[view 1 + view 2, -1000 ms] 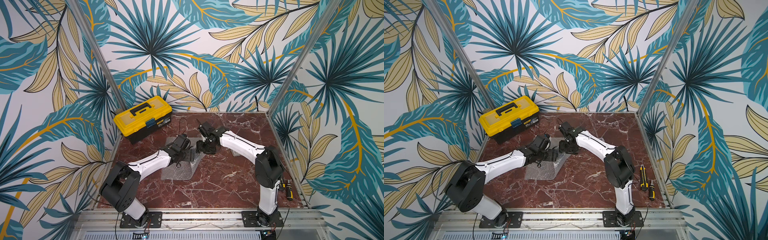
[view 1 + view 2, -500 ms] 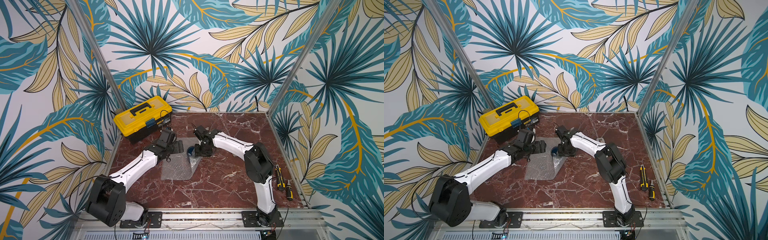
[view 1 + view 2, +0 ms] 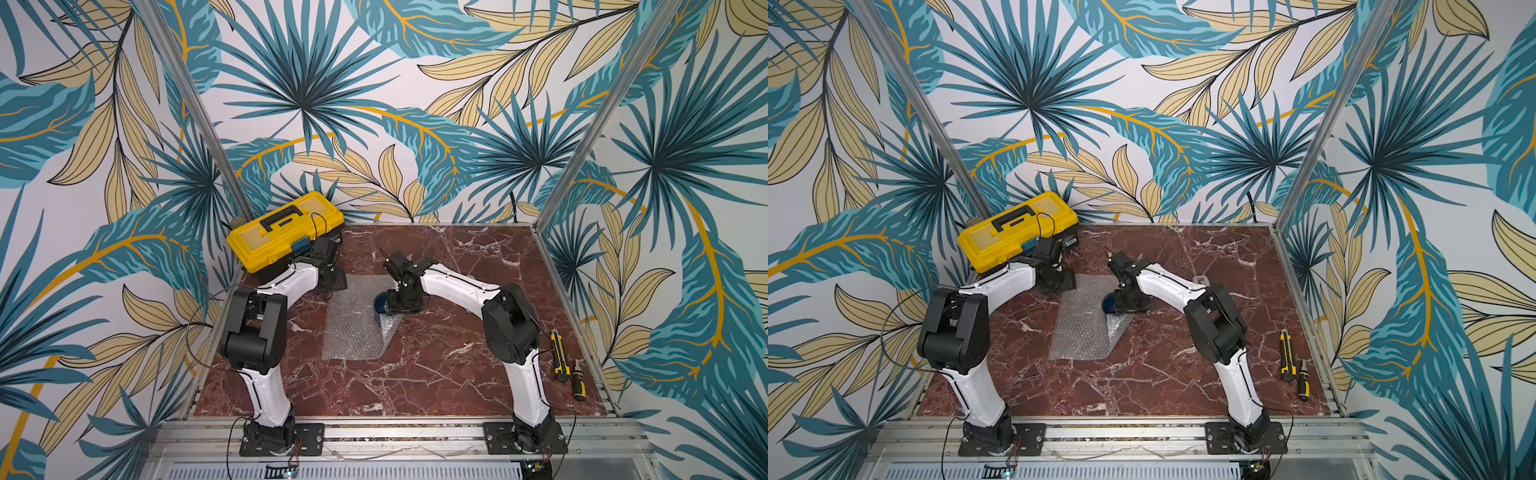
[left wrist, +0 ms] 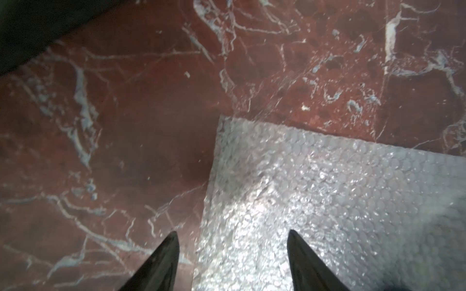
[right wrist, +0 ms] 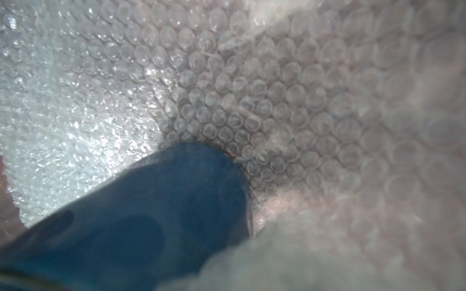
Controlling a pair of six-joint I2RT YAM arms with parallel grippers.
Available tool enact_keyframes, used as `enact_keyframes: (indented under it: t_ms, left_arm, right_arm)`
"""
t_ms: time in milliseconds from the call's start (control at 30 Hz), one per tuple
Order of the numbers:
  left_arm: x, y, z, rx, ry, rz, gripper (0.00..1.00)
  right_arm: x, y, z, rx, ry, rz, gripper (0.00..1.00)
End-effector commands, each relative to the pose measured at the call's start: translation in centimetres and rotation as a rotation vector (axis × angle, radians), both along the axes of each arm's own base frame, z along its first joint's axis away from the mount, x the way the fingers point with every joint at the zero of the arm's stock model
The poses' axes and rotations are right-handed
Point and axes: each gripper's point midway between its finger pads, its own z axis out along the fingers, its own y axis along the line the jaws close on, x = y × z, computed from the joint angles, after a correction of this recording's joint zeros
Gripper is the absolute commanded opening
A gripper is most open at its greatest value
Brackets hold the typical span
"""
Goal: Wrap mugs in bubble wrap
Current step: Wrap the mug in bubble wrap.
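Observation:
The bubble wrap lies flat on the red marble table, with its right edge folded up beside the mug. The dark blue mug sits on the sheet's far right part. My right gripper is down against the mug's right side. In the right wrist view the mug and the wrap fill the picture and hide the fingers. My left gripper is open, low over the wrap's far left corner, with one finger over marble and the other over the sheet.
A yellow toolbox stands at the back left, close behind my left wrist. A utility knife and a screwdriver lie by the right wall. A small grey object sits behind my right forearm.
My left gripper has pulled back from the middle of the wrap to its far left corner, and its jaws have narrowed a little. My right gripper has settled beside the mug.

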Motion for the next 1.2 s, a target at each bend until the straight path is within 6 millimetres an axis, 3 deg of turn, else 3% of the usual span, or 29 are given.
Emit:
enact_keyframes:
  t_ms: [0,433,600,700,800,933,1167]
  left_arm:
    - [2.0,-0.6,0.7,-0.019,-0.042,-0.029,0.67]
    - [4.8,0.4,-2.9,0.075,-0.053,0.000,0.60]
    - [4.4,-1.0,-4.2,0.014,-0.016,-0.033,0.38]
    - [3.8,-1.8,-3.9,-0.012,-0.012,-0.048,0.26]
    - [3.2,-2.3,-3.1,-0.036,-0.019,-0.056,0.15]
    - [2.7,-3.5,0.3,-0.087,-0.079,-0.072,0.04]
    - [-0.5,-8.2,6.8,-0.256,-0.169,-0.178,0.00]
  right_arm:
    - [-0.8,-0.7,-1.5,-0.055,0.041,0.020,0.47]
    - [-0.8,-0.4,-1.4,-0.044,0.038,0.026,0.47]
    - [-0.8,-0.4,-1.5,-0.047,0.039,0.025,0.47]
    - [-0.7,-0.4,-1.5,-0.046,0.037,0.023,0.47]
    - [-0.8,-0.4,-1.5,-0.046,0.040,0.021,0.47]
    - [-0.8,-0.4,-1.5,-0.044,0.039,0.022,0.47]
    - [-0.7,-0.3,-1.4,-0.038,0.034,0.017,0.47]
